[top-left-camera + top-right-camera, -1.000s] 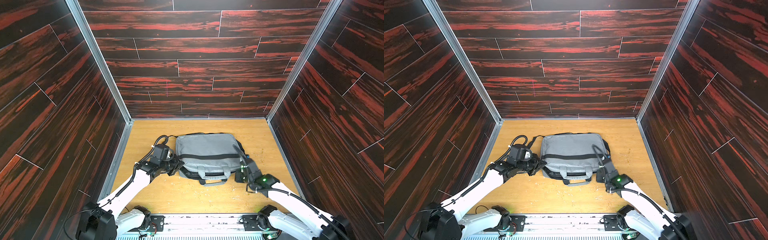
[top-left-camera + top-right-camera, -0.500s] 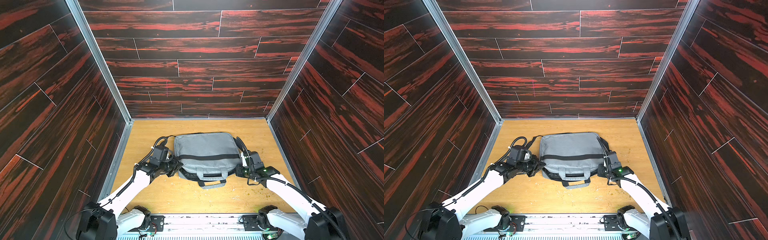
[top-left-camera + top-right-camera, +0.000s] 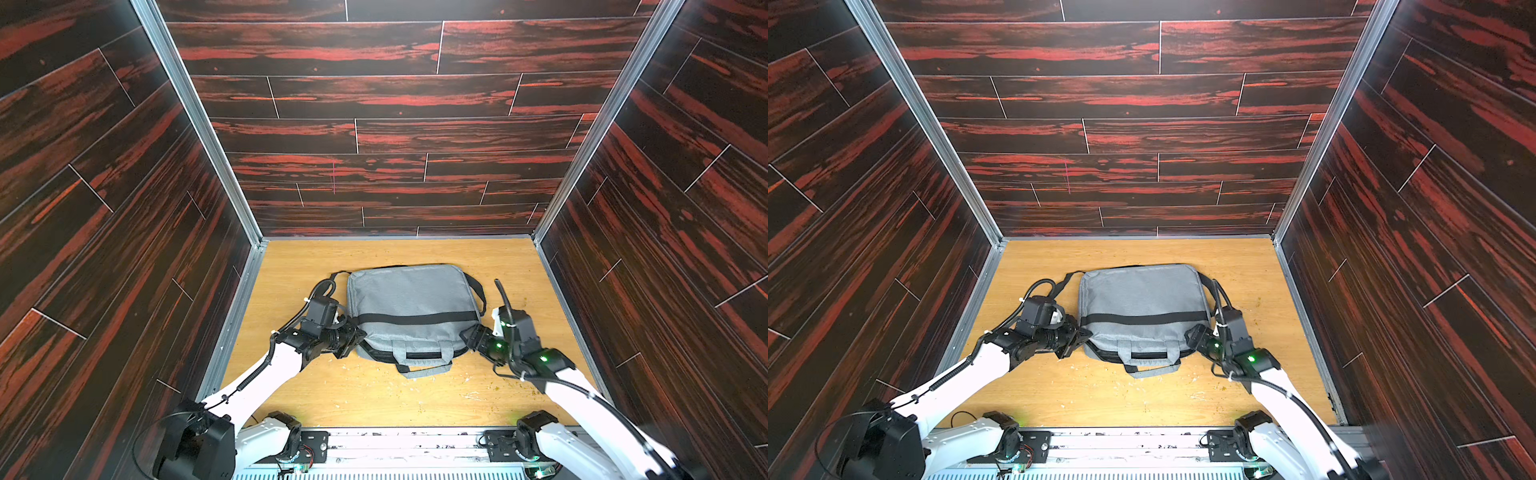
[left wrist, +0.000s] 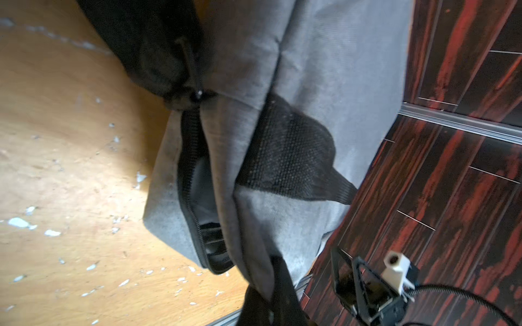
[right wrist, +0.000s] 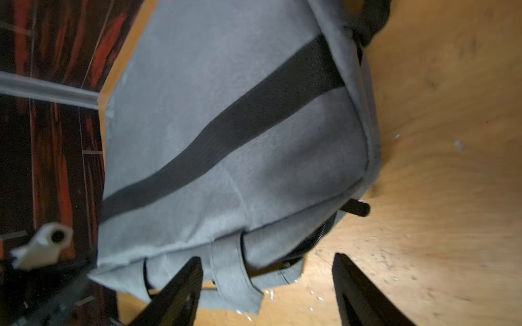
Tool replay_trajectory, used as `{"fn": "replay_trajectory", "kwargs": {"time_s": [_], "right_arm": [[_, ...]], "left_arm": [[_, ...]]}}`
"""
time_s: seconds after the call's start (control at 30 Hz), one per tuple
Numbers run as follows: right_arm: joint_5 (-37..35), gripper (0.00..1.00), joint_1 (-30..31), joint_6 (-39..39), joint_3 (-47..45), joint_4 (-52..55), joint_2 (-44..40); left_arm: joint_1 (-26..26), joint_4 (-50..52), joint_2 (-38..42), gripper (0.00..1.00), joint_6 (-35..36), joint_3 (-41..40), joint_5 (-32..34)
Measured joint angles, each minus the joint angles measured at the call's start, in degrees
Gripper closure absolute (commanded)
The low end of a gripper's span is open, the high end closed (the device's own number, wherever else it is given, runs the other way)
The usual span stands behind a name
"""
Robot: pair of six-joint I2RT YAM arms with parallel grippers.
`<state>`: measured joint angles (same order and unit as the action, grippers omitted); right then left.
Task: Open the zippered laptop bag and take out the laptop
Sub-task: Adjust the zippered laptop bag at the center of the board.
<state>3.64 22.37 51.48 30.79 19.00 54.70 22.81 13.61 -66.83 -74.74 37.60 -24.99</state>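
— Since a second ago the right gripper has turned and now points leftward at the bag's near right corner. Its jaws have parted wide, with nothing between them.
— And the left gripper?
— Clamped tight on fabric at the near left corner of the soft grey fabric zippered laptop bag. That bag lies flat around the middle of the pale wooden tabletop, grey handles toward the robot. Seen from the left wrist, the black zipper gapes round that corner.
— Any laptop?
— None visible. The gap shows only dark lining, so I'd guess it sits inside.
— How will things handle?
— The bag looks light and floppy, and wrinkles under a pinch. Its flap will probably sag unless taken at the stiffer seam beside the zipper. The small black zipper pull at the near right corner seems the likely next hold, though it's thin and easy to miss. The laptop, I'd judge, is stiff, smooth, heavyish and scratchable: pinch an edge and slide it out flat.
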Motion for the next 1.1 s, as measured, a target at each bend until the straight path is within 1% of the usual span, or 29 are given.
{"fn": "replay_trajectory", "kwargs": {"time_s": [0.13, 0.27, 0.3, 0.4, 0.43, 0.53, 0.67, 0.77, 0.93, 1.1], "right_arm": [[0.00, 0.35, 0.50, 5.64, 0.55, -2.95, 7.82], [-0.37, 0.46, 0.50, 8.39, 0.76, -4.13, 12.70], [-0.39, 0.51, 0.50, 8.48, 1.42, -4.31, 14.38], [-0.66, 0.73, 0.50, 7.89, 4.70, -4.79, 19.58], [-0.74, 0.79, 0.46, 7.63, 5.60, -5.25, 20.87], [-0.92, 0.87, 0.46, 7.19, 7.67, -6.75, 22.86], [-0.13, 0.92, 0.48, 4.79, 13.11, -7.06, 27.32], [1.60, 0.94, 0.48, 1.75, 19.26, -7.39, 33.31], [7.78, 0.95, 0.74, -3.98, 32.17, -8.31, 46.21], [13.68, 0.95, 2.45, -9.22, 46.97, -7.39, 58.03]], "left_arm": [[0.00, -0.15, -0.11, 1.00, 0.20, -0.11, -0.37], [0.00, -0.22, -0.09, 1.00, 0.68, -0.35, -0.50], [0.00, -0.46, -0.09, 1.00, 0.83, -0.76, -0.52], [0.04, -0.79, 0.02, 1.00, 1.20, -2.32, -0.52], [0.04, -0.79, 0.17, 1.00, 1.29, -2.82, -0.52], [0.04, -0.24, 1.11, 1.00, 1.40, -4.00, -0.44], [0.46, 0.42, 3.72, 1.00, 0.46, -5.73, 0.28], [1.51, 1.42, 6.69, 1.00, -1.29, -6.93, 2.03], [5.46, 2.62, 12.90, 1.00, -6.10, -10.12, 6.56], [9.94, 2.32, 13.75, 1.00, -11.74, -11.23, 11.30]]}}
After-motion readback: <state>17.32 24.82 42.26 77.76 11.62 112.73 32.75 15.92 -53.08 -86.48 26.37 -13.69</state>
